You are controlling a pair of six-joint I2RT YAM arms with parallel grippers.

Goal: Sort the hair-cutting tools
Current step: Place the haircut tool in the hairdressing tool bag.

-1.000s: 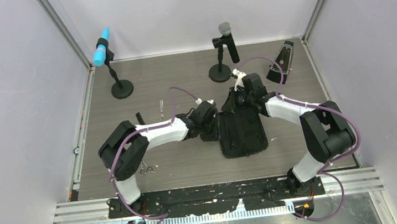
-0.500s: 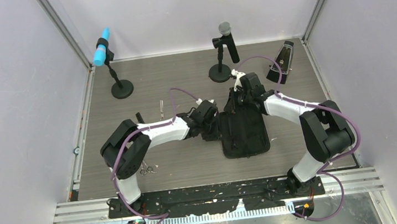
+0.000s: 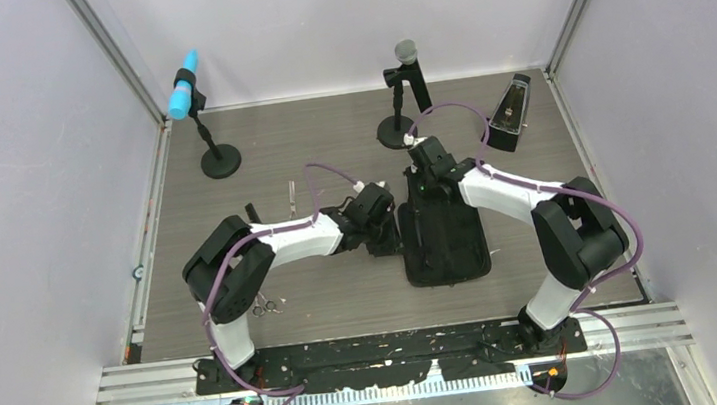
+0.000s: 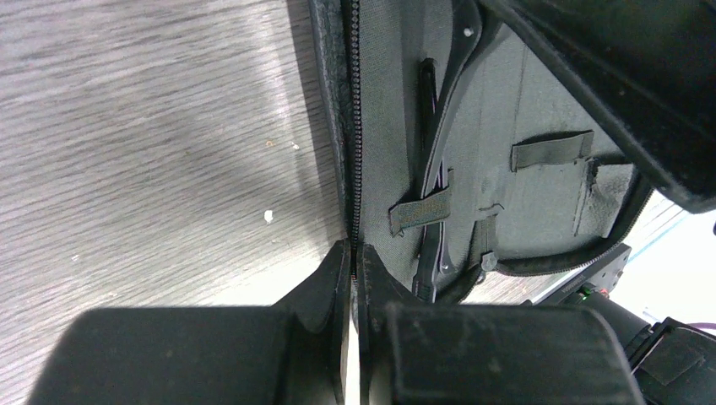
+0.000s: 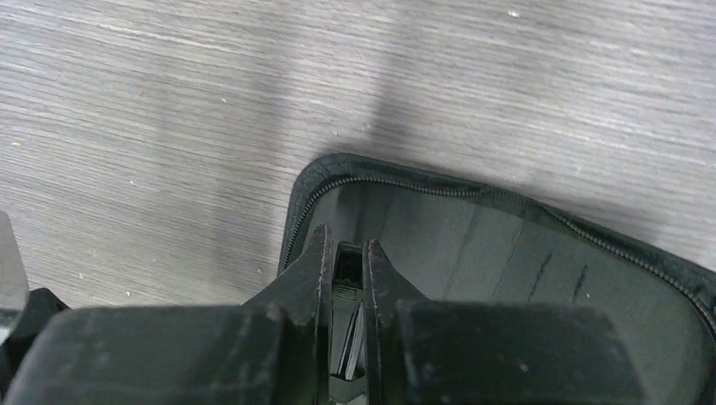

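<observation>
Left gripper [image 4: 350, 263]: jaws pinched together on the zipper edge of the zip case [image 4: 540, 101]. A black hair clip [image 4: 436, 152] is strapped inside, just right of my fingertips.

Right gripper [image 5: 345, 243]: jaws clamped on a thin black piece [image 5: 346, 260]; I can't tell which tool. The open case is directly beneath it.

Scissors [image 3: 265, 306] lie well to the left of the left gripper.
</observation>
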